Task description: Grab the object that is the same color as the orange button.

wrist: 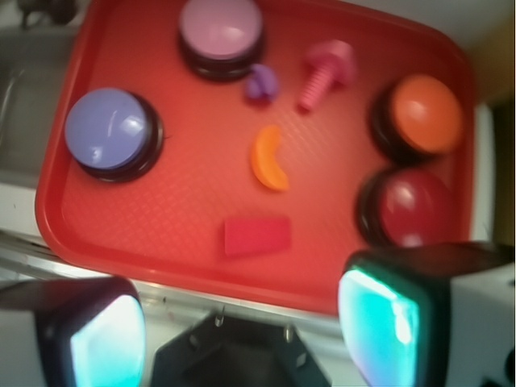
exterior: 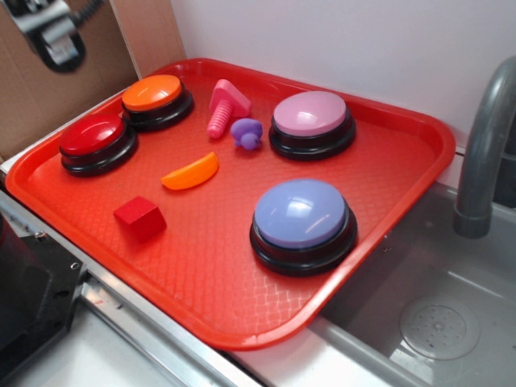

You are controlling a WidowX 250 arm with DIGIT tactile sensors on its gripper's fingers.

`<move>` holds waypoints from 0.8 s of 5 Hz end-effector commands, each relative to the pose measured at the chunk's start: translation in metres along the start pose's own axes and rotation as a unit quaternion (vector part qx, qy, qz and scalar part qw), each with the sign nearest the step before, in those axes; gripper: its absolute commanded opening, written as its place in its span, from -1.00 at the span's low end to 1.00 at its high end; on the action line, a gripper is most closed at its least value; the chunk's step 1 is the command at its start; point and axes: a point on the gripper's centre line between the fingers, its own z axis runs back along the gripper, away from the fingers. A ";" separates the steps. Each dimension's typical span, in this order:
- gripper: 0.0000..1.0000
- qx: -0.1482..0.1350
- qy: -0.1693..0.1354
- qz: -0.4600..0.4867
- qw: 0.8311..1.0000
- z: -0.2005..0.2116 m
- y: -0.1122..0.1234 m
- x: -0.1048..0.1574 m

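Observation:
A small flat orange crescent (exterior: pixel 191 172) lies near the middle of the red tray (exterior: pixel 387 201); in the wrist view the crescent (wrist: pixel 268 159) sits mid-tray. The orange button (exterior: pixel 153 94) on a black base stands at the tray's back left, and it shows at the right in the wrist view (wrist: pixel 426 114). My gripper (wrist: pixel 246 326) is open and empty, high above the tray's near edge, with its teal pads (wrist: pixel 379 318) wide apart. In the exterior view only part of the gripper (exterior: pixel 52 32) shows at the top left.
On the tray: a red button (exterior: pixel 95 139), a pink button (exterior: pixel 311 118), a lavender-blue button (exterior: pixel 302 218), a red cube (exterior: pixel 139 217), a pink bolt (exterior: pixel 224 106), a small purple piece (exterior: pixel 247 131). A grey sink (exterior: pixel 439 322) and faucet (exterior: pixel 484 153) are at the right. Cardboard (exterior: pixel 48 89) stands behind the tray at the left.

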 end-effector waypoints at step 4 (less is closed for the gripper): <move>1.00 0.016 -0.008 -0.037 0.999 -0.142 0.027 0.033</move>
